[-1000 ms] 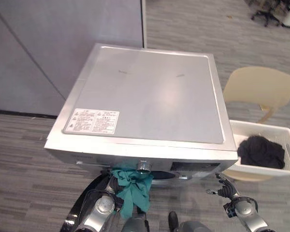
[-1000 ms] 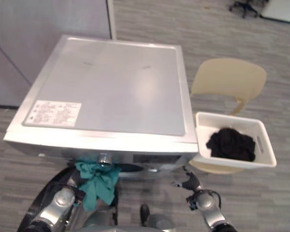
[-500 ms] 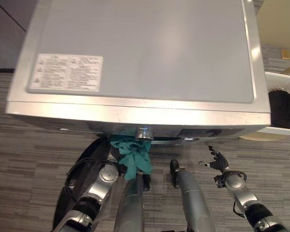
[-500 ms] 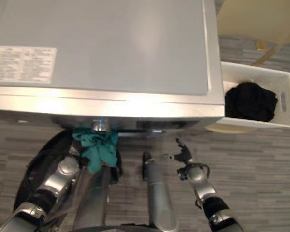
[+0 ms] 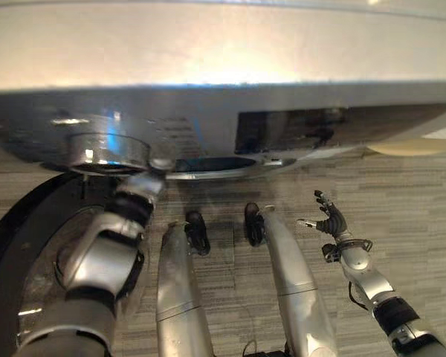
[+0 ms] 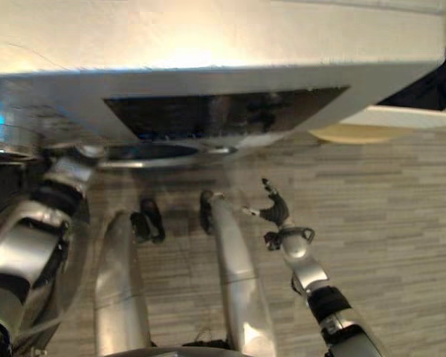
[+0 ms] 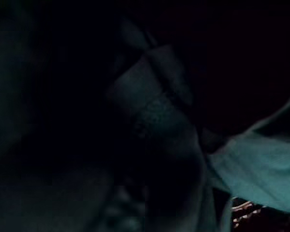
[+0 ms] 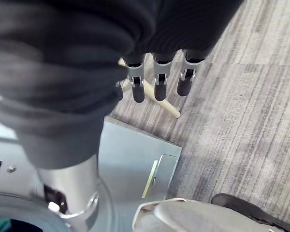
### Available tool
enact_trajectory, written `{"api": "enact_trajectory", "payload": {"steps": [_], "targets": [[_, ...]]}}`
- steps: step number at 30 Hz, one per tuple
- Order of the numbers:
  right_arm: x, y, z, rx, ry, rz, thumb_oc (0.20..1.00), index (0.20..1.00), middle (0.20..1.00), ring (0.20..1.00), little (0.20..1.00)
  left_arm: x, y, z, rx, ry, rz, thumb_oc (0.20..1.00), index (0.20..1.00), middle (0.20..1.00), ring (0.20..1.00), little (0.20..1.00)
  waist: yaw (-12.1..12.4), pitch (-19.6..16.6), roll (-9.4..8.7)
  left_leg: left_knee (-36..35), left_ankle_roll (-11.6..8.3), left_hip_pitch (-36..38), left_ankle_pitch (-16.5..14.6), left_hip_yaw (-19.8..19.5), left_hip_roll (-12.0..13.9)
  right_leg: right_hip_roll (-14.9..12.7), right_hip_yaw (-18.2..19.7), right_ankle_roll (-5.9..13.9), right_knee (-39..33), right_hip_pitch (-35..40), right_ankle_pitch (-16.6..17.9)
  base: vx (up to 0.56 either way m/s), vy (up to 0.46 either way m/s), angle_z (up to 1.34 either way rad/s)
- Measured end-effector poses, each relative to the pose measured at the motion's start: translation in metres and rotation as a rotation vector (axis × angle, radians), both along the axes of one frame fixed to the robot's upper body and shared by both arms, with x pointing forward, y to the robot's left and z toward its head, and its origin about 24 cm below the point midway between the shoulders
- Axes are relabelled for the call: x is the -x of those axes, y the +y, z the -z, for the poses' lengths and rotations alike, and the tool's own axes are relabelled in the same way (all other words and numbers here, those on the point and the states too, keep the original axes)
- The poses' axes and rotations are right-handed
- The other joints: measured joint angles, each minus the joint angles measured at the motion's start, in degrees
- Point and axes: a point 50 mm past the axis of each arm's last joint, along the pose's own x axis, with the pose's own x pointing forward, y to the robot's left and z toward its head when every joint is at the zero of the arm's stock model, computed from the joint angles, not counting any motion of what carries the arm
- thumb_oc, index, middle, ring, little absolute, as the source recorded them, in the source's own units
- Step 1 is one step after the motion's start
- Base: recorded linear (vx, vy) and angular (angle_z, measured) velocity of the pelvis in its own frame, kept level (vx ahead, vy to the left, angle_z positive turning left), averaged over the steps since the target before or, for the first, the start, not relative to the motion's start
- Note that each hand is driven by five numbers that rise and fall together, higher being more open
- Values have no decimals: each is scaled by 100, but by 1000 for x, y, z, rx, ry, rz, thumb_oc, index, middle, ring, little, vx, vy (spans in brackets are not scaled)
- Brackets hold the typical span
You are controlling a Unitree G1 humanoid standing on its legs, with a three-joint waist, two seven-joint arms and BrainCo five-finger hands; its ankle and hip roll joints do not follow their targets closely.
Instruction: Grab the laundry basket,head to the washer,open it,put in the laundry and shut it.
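The silver washer [image 5: 208,44] stands right in front of me, with its round glass door [image 5: 22,253] swung open at the lower left. My left arm [image 5: 104,253] reaches up into the drum opening [image 5: 108,149], and the hand is out of sight inside. In the left wrist view the drum is dark; my left hand [image 7: 154,116] shows dimly beside a teal cloth [image 7: 256,169]. My right hand [image 6: 272,208] hovers open over the floor in front of the washer, holding nothing. The white laundry basket [image 6: 401,115] with dark laundry [image 6: 440,80] sits to the washer's right.
The basket rests on a beige chair [image 6: 349,134], whose wooden leg [image 8: 159,99] shows beyond my right hand's fingers. Grey striped carpet [image 5: 409,216] lies in front of the washer and to its right.
The camera has tipped down and come closer to the washer. My left arm has pushed into the drum and the teal cloth has gone in from the opening. The right hand stays open.
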Motion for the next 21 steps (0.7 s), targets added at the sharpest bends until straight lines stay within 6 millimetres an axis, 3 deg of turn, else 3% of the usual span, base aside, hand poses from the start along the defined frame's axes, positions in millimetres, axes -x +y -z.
{"api": "enact_trajectory", "payload": {"steps": [1,2,3,7,14,18,21], "targets": [[2,1,1,-5,2,-8,1000,1000,1000,1000,1000,2,2,-26,5,-81,-21,200,200,200,200,200,-42,-2,0,-6,3,-161,2,-18,2,3,-25,13,-25,-161,12,0,0,0],[3,0,2,-15,4,-9,1000,1000,1000,1000,1000,0,3,-30,-41,-81,-44,762,762,762,762,762,-59,-9,6,27,17,-225,11,-32,4,18,-29,24,-10,-208,34,0,0,0],[3,-1,1,-14,-2,-12,1000,1000,1000,1000,1000,-3,4,-26,-72,-59,-64,1000,1000,1000,1000,1000,-60,-10,6,80,18,-252,11,-49,19,18,-46,26,27,-231,33,0,0,0],[0,-3,-5,-7,-33,-19,1000,1000,1000,1000,1000,-9,9,-13,-143,38,-93,1000,1000,1000,1000,1000,-59,-84,21,97,22,-383,12,-37,33,17,-49,14,41,-356,25,-4,3,-1],[0,-2,-5,-8,-21,-51,1000,1000,1000,1000,1000,-13,-3,8,-319,144,-56,1000,1000,1000,1000,1000,125,-96,23,-48,60,-294,42,-53,-40,-74,-105,7,-55,-243,65,-22,7,7],[0,-2,-5,-27,-18,-51,1000,1000,1000,1000,1000,-14,-13,37,-295,217,-13,1000,1000,1000,1000,1000,159,-99,28,-334,53,-9,89,-51,-124,-161,-138,3,-287,53,59,-33,3,10],[-4,-4,-7,-24,-19,-40,1000,1000,1000,1000,1000,-4,-17,65,-204,248,58,1000,1000,1000,1000,1000,230,-94,43,-776,34,375,258,-10,-229,-256,-140,7,-607,405,130,-48,9,15]]}}
